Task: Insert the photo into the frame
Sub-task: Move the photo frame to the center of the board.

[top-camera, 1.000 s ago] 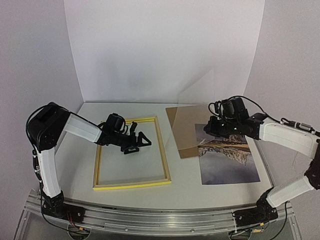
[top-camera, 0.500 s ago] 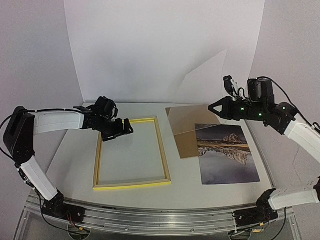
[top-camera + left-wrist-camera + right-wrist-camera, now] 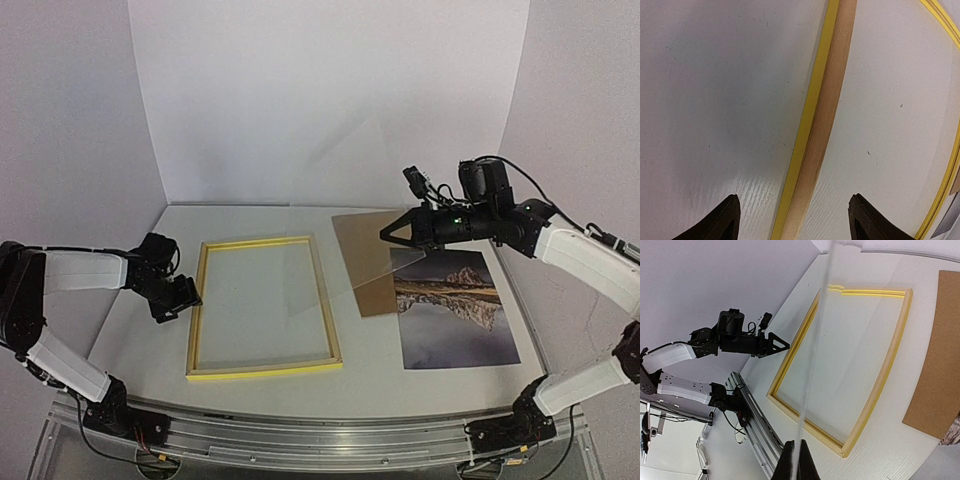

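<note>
The yellow-edged frame [image 3: 265,369] lies flat at centre-left, with bare table showing inside it. The photo [image 3: 455,315], a mountain mirrored in a lake, lies face up at the right. My right gripper [image 3: 392,235] is shut on a clear pane [image 3: 340,225] and holds it tilted in the air, its far end over the frame's right side. The right wrist view shows the pane edge-on [image 3: 815,365] rising from the shut gripper [image 3: 799,460] above the frame [image 3: 880,385]. My left gripper [image 3: 185,300] is open, its fingertips [image 3: 725,220] either side of the frame's left rail [image 3: 820,125].
A brown backing board [image 3: 362,262] lies between frame and photo, its near edge under the photo; it also shows in the right wrist view [image 3: 935,365]. White walls close the back and sides. The metal rail [image 3: 320,440] runs along the near edge.
My right gripper has carried the pane left, from above the photo toward the frame. My left gripper has moved left and nearer, from the frame's far-left corner to its left rail.
</note>
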`<control>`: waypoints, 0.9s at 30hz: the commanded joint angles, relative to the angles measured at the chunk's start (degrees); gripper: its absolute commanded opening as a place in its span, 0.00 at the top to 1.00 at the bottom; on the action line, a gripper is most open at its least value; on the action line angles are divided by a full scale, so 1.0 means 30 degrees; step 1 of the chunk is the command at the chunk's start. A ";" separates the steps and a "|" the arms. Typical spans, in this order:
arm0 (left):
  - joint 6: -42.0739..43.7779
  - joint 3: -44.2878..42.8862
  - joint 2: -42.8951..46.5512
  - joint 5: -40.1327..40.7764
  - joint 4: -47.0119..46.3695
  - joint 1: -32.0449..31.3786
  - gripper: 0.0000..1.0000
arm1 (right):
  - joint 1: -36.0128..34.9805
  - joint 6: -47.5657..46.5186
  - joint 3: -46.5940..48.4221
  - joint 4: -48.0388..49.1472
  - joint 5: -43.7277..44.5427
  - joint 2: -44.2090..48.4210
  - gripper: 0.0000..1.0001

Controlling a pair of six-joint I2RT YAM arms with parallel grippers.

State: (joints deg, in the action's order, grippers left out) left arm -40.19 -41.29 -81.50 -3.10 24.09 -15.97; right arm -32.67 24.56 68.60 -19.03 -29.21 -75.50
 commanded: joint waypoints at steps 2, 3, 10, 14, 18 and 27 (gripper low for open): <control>-0.0312 0.1152 -0.0609 -0.0923 -0.2357 -0.0018 0.35 | -0.0136 0.0570 0.0187 0.2559 -0.1517 -0.0088 1.00; -0.0312 0.1386 -0.0602 -0.1044 -0.2591 -0.0017 0.38 | -0.0135 0.0648 0.0075 0.2644 -0.1484 -0.0088 1.00; -0.0811 0.2691 -0.0100 -0.2502 -0.4394 -0.0166 0.62 | -0.0266 0.1137 -0.0577 0.3197 -0.1585 -0.0330 1.00; -0.1008 0.2779 -0.0331 -0.2276 -0.4746 -0.1102 0.69 | -0.0365 0.1377 -0.0686 0.3472 -0.1714 -0.0721 1.00; -0.1989 0.2361 -0.0830 -0.1442 -0.4343 -0.2490 0.72 | -0.0418 0.1545 -0.0743 0.3731 -0.1696 -0.0963 1.00; -0.5330 0.3204 0.0316 -0.1482 -0.4873 -0.4336 0.74 | -0.0638 0.1953 -0.0644 0.4376 -0.1866 -0.1994 1.00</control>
State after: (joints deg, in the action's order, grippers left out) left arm -50.07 -33.26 -83.22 -7.27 11.29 -27.49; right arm -33.87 30.14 66.28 -10.85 -33.04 -79.84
